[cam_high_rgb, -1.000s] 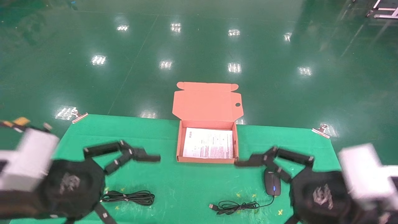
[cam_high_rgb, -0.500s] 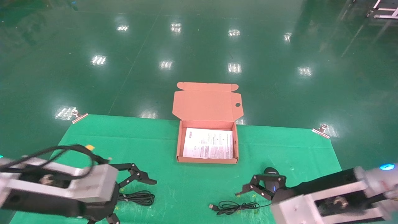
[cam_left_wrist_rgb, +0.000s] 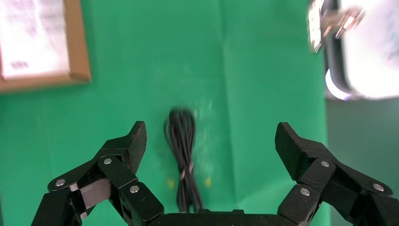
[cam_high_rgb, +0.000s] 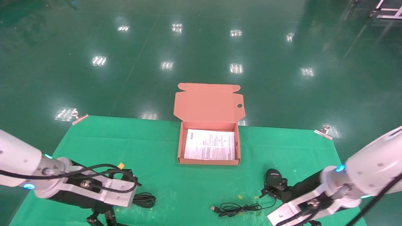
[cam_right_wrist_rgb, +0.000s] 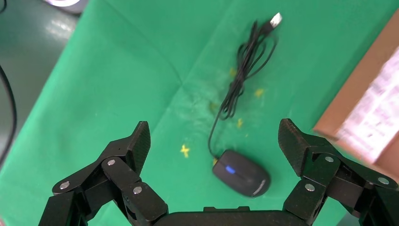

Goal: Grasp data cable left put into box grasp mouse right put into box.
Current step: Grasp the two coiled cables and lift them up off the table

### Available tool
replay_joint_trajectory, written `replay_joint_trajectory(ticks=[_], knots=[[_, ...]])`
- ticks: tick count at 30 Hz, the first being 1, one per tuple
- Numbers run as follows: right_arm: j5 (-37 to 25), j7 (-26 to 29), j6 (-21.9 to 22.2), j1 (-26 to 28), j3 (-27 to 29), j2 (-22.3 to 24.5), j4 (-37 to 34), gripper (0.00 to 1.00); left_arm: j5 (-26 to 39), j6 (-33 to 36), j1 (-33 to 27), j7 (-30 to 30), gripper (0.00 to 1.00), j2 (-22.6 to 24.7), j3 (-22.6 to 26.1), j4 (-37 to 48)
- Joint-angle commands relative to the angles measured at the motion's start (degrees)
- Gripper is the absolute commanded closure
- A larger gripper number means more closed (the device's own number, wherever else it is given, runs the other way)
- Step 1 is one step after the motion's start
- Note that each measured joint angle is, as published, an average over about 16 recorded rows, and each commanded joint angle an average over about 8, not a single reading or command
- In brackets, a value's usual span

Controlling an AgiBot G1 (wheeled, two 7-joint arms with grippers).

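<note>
The data cable [cam_high_rgb: 144, 200] lies in a flat black bundle at the near left of the green mat. In the left wrist view my left gripper [cam_left_wrist_rgb: 211, 136] is open above the cable [cam_left_wrist_rgb: 182, 155], which lies between the jaws, nearer one finger. The black mouse [cam_high_rgb: 272, 177] sits at the near right, its blue wheel lit. My right gripper [cam_right_wrist_rgb: 214, 136] is open above the mouse [cam_right_wrist_rgb: 241, 173], apart from it. The orange-brown box [cam_high_rgb: 179, 150] stands open at mid-mat with a white leaflet [cam_high_rgb: 209, 145] inside.
The mouse cord [cam_high_rgb: 239, 208] lies bunched in front of the box and ends in a silver USB plug [cam_high_rgb: 214, 207]. The box lid [cam_high_rgb: 209, 102] stands open towards the far side. Metal clips [cam_high_rgb: 323, 131] hold the mat's [cam_high_rgb: 150, 144] far corners. Yellow marks dot the mat.
Both arms have swung back and down from beside the box towards the near edge. The left gripper now hangs over the cable, the right over the mouse. Both stayed open.
</note>
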Motion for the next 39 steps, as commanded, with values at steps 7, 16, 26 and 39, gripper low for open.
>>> replay_joint_trajectory(ticks=[7, 16, 26, 39], knots=[[-6.67, 5.49, 5.28, -4.02, -2.25, -0.95, -0.25, 0.00, 8.18, -4.21, 1.96, -2.45, 0.00, 3.09, 3.03, 4.14], [-8.66, 10.14, 12.13, -8.96, -1.80, -0.97, -0.95, 0.00, 9.82, -9.01, 3.33, -4.42, 0.00, 6.59, 2.95, 14.54], [-9.32, 11.90, 18.16, -12.21, -1.33, -3.42, -5.43, 0.00, 9.95, -12.11, 2.47, -1.91, 0.00, 11.54, 2.97, 27.52], [-9.27, 7.45, 21.91, -13.23, -1.87, -7.97, -14.88, 0.00, 10.43, -16.44, 1.89, 3.72, 0.00, 15.62, 3.12, 40.62]])
